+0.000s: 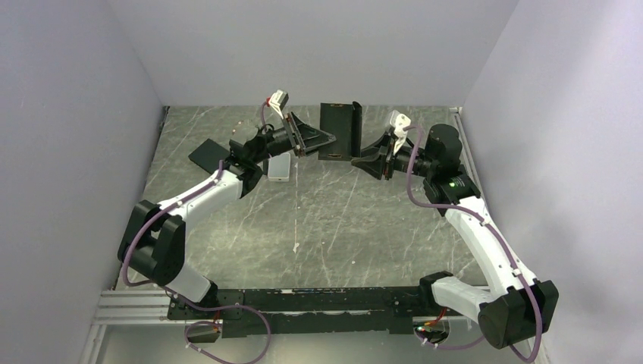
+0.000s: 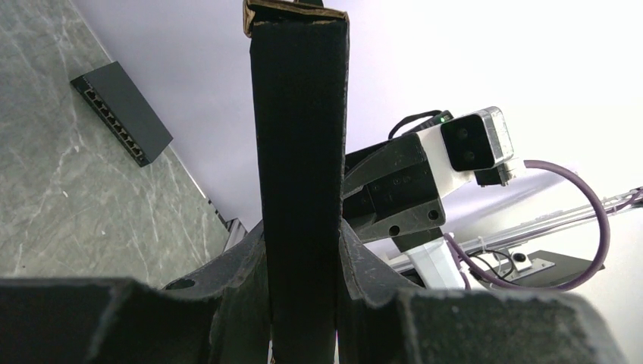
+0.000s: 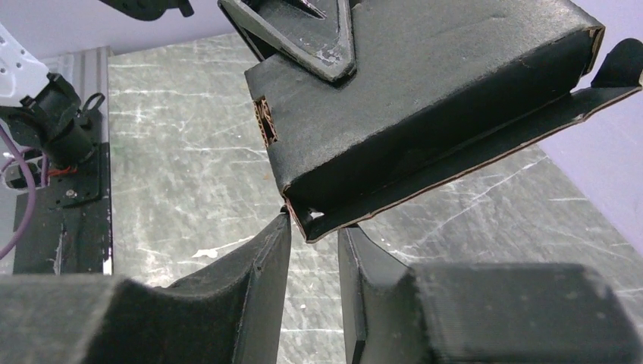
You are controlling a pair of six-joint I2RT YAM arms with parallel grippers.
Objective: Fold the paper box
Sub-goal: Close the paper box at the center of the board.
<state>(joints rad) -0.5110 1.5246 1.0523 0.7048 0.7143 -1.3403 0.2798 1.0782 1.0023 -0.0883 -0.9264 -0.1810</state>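
2 grippers are used on the paper box (image 1: 338,130), held upright above the table's (image 1: 318,227) far middle. 1 wall is clamped by the left gripper (image 2: 302,258) as an anchor. The lower corner is met by the right gripper's (image 3: 314,231) narrow jaws, grip unclear, likely for flap folding.

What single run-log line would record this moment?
paper box: upright | left gripper: clamped on it | right gripper: astride its lower corner, grip unclear
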